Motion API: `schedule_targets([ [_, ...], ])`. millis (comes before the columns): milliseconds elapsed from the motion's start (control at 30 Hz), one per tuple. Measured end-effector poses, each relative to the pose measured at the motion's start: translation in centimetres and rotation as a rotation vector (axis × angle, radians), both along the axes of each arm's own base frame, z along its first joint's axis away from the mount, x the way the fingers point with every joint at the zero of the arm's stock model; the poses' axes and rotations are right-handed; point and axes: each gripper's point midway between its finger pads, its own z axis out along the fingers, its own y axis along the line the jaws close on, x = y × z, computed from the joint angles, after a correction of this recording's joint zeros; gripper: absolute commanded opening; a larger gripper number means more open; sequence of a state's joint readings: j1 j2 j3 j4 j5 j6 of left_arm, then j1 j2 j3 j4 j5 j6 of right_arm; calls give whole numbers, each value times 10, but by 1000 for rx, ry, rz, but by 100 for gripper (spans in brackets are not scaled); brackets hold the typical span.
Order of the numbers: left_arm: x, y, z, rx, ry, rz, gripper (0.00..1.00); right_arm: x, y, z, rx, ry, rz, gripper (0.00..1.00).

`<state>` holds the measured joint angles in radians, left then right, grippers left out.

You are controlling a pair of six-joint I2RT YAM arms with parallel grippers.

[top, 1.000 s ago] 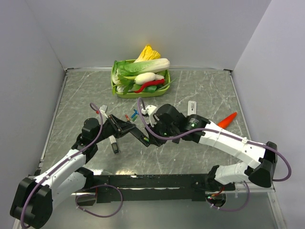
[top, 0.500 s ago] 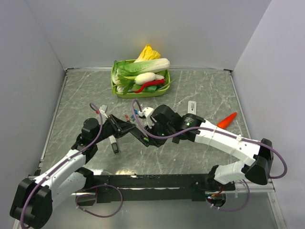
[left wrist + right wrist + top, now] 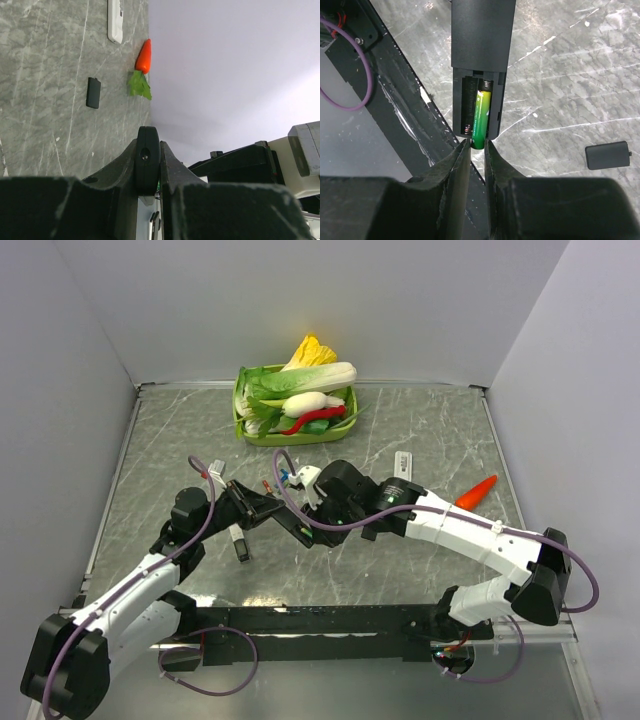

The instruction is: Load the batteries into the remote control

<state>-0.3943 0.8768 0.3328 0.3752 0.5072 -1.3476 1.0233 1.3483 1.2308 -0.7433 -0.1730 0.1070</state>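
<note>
The left gripper [image 3: 148, 167] is clamping the black remote [image 3: 482, 30] tightly by its edges. The right gripper [image 3: 477, 150], nearly closed, is pinching the near end of the green battery [image 3: 481, 115]. The battery is lying lengthwise inside the remote's open back, straight ahead of the fingertips, so seating it likely means pushing along the remote's length.

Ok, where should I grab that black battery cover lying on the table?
Probably across its two long edges at mid-length, coming straight down. The black cover lies flat on the table, so only its thin sides can be pinched, and that span is the narrower one.
</note>
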Motion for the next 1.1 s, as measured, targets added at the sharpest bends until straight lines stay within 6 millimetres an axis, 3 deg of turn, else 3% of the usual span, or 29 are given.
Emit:
schedule_targets([
  [200,0,0,1,-2,-5,0,1,1,0,-1,-3,-1,-2,21],
  [533,-1,1,5,-7,-18,1,1,2,3,3,6,0,-9,1],
  [1100,0,11,3,40,-38,62,1,-3,-1,10,-13,25,-7,0],
])
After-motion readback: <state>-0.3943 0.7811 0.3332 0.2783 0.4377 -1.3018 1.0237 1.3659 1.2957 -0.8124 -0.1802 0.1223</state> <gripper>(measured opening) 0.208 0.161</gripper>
